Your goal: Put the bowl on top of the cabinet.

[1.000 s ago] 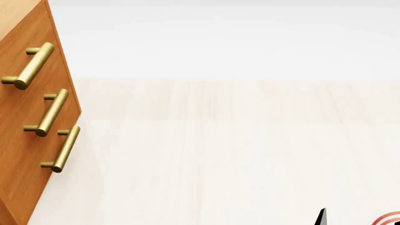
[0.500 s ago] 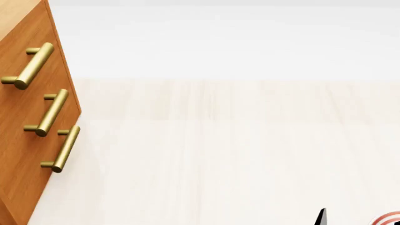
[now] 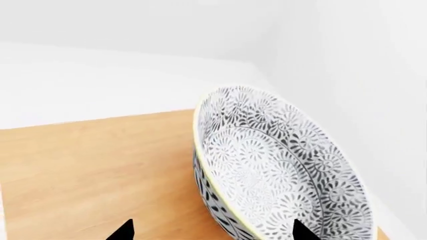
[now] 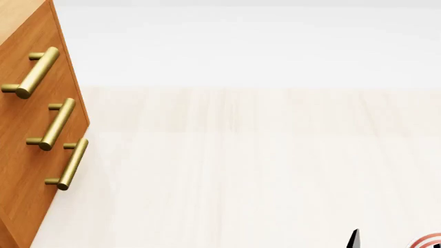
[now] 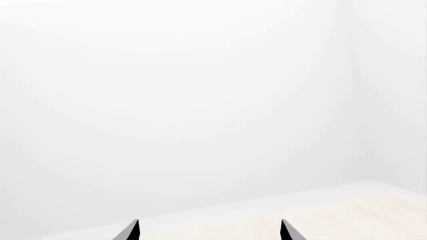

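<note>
Cabinet (image 4: pixel 31 139): orange-brown wood at the head view's left edge, three brass handles (image 4: pixel 59 124) on its front; its top surface fills the near part of the left wrist view.
Bowl (image 3: pixel 280 170): rests on the cabinet top, seen only in the left wrist view; patterned inside faces up and toward the camera, pale rim whole; round, so no long axis; appears to sit level, though the steep view makes this uncertain.
Left gripper (image 3: pixel 210 232): two dark fingertips (image 3: pixel 123 231) stand well apart at the frame edge, one over bare wood, the other (image 3: pixel 300 232) in front of the bowl; the near wall of the bowl lies between them; contact with the rim cannot be told.
Key relation: bowl lies directly ahead of the left gripper and just beside it, so the left arm is the nearer one; judged next move is a straight retreat clear of the rim.
Task state: judged nearly complete, bowl already on the cabinet.
Floor (image 4: pixel 262 170): pale planks.
Right gripper (image 5: pixel 208 232): tips apart, nothing between them, facing a blank white wall.
Plate (image 4: pixel 430 242): red-ringed sliver at the head view's lower right corner.
</note>
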`<state>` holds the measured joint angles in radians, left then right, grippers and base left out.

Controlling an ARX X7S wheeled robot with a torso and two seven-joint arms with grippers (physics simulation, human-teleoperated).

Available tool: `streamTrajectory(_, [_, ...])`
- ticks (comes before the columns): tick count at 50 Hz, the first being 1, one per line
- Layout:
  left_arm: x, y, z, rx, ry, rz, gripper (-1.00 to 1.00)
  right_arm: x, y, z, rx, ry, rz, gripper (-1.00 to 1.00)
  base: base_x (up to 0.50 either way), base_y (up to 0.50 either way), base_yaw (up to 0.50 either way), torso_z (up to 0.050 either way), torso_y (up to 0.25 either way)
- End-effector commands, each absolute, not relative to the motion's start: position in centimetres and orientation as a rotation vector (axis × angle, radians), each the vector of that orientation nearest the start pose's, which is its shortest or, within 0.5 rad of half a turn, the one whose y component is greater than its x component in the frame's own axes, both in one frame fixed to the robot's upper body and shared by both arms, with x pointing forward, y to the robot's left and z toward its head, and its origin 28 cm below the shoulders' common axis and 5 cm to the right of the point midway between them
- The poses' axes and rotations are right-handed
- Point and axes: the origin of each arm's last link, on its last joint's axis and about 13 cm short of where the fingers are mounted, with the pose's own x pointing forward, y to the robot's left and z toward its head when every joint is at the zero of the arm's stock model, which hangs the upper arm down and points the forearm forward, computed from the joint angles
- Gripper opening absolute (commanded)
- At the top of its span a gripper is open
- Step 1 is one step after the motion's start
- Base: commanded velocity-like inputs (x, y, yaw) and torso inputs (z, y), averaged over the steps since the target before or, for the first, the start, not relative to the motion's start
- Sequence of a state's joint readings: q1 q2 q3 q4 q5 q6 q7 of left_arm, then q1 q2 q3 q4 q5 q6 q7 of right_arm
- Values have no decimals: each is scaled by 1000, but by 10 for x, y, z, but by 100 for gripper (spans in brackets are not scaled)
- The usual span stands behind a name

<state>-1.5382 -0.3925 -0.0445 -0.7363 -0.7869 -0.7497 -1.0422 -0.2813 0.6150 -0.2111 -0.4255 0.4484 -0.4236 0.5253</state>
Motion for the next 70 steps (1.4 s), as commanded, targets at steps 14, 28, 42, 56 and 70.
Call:
streamTrajectory(14, [362, 310, 381, -555, 63, 800, 100, 148, -151, 86, 130, -372, -105, 100, 0, 0, 0, 0, 0])
streamTrajectory(28, [344, 292, 400, -496, -11, 730, 100, 149, -152, 85, 132, -370, -106, 100, 0, 0, 0, 0, 0])
streamTrajectory(42, [332, 275, 408, -440, -66, 682, 100, 148, -152, 85, 134, -372, -108, 100, 0, 0, 0, 0, 0])
streamTrajectory(56, [319, 262, 414, -390, -114, 634, 100, 148, -152, 84, 135, -370, -108, 100, 0, 0, 0, 0, 0])
streamTrajectory(70, [309, 248, 413, -320, -161, 577, 100, 149, -152, 84, 137, -366, -108, 100, 0, 0, 0, 0, 0])
